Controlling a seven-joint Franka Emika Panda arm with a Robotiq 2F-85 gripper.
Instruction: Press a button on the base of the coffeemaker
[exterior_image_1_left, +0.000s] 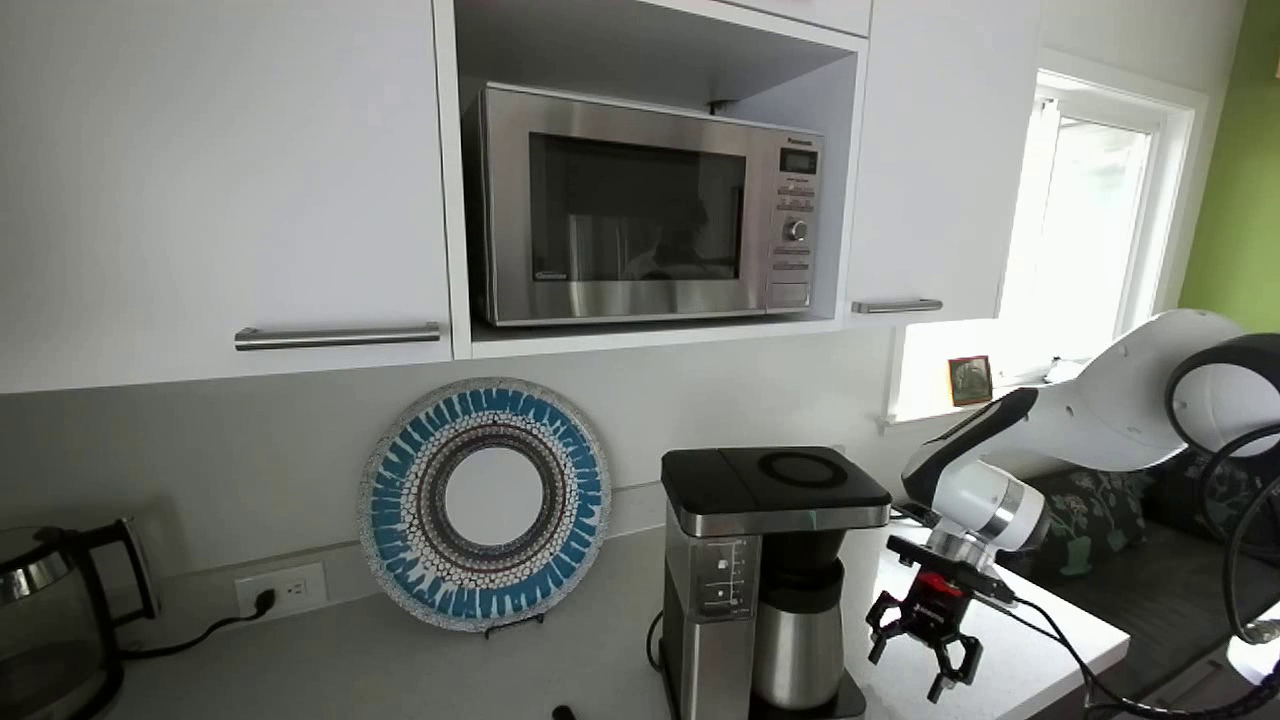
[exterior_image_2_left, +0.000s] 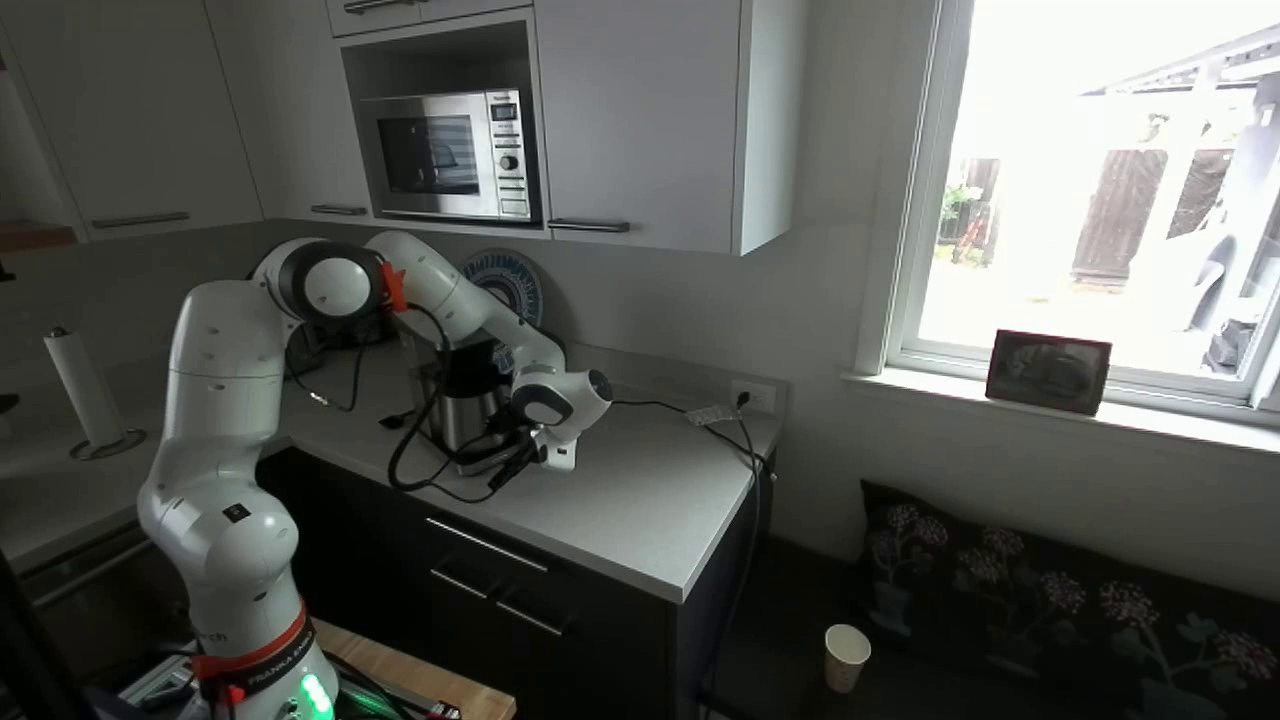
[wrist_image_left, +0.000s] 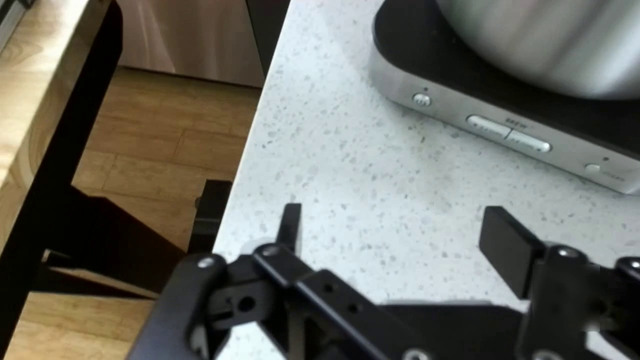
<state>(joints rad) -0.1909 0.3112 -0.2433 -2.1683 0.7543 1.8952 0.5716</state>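
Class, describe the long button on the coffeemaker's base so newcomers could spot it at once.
Find the flat-topped coffeemaker on the counter. Along the silver front of its base, between two small round buttons, sits the long button: it alone is split in two.

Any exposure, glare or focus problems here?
In both exterior views, the window is overexposed, the microwave door reflective; in an exterior view, the lower drawers fall nearly black; in the wrist view, bright streaks band the carafe, and small print on the coffeemaker base is mostly too soft to read.
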